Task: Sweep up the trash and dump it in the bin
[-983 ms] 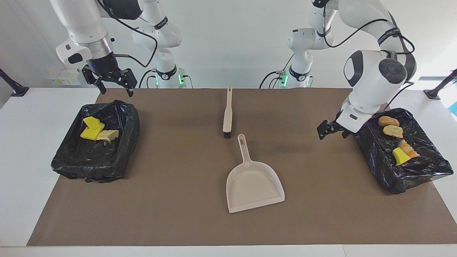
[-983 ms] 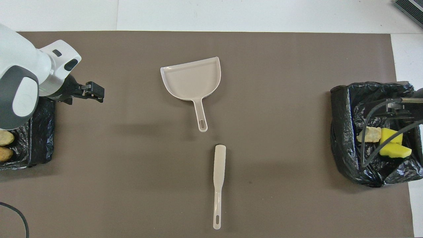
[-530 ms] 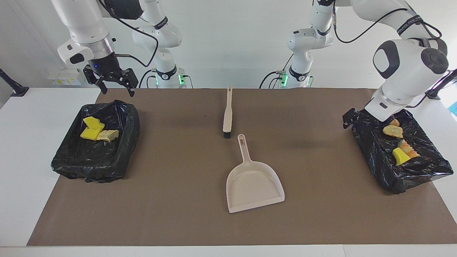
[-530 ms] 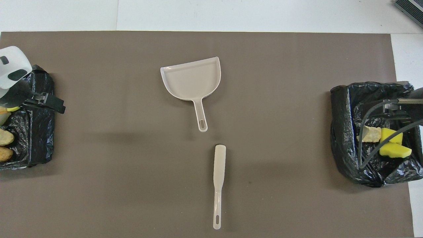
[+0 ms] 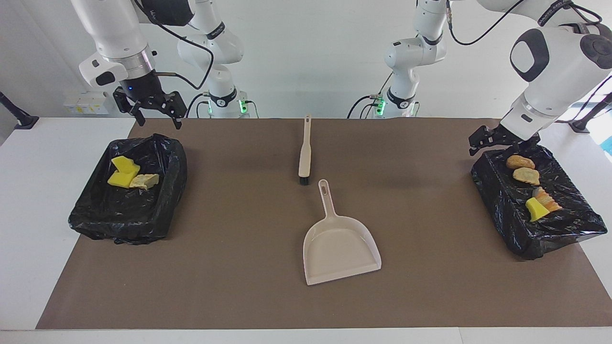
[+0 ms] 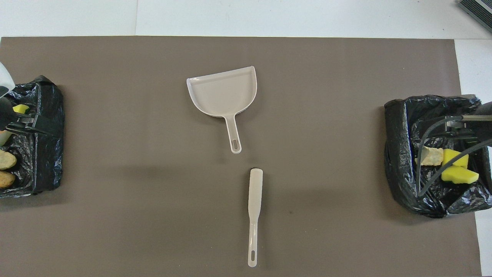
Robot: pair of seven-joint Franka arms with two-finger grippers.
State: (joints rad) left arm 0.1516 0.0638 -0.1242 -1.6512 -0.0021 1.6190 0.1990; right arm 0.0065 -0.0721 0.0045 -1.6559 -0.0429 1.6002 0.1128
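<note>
The trash lies in two black-lined bins. Yellow and tan scraps (image 5: 125, 173) sit in the bin (image 5: 158, 210) at the right arm's end. Brown, orange-striped and yellow scraps (image 5: 527, 177) sit in the bin (image 5: 502, 210) at the left arm's end. The beige dustpan (image 5: 342, 246) lies empty mid-mat, handle toward the robots. The brush (image 5: 304, 153) lies flat just nearer to the robots. My right gripper (image 5: 155, 119) hangs open and empty over its bin's robot-side edge. My left gripper (image 5: 478, 141) hovers open and empty over the robot-side corner of its bin.
A brown mat (image 5: 229, 267) covers most of the white table (image 5: 38, 191). The right arm's cable (image 6: 426, 161) hangs over its bin in the overhead view.
The left arm has risen and swung from over the mat back to its bin's corner. The right gripper has stayed in place. Dustpan, brush and scraps have not moved.
</note>
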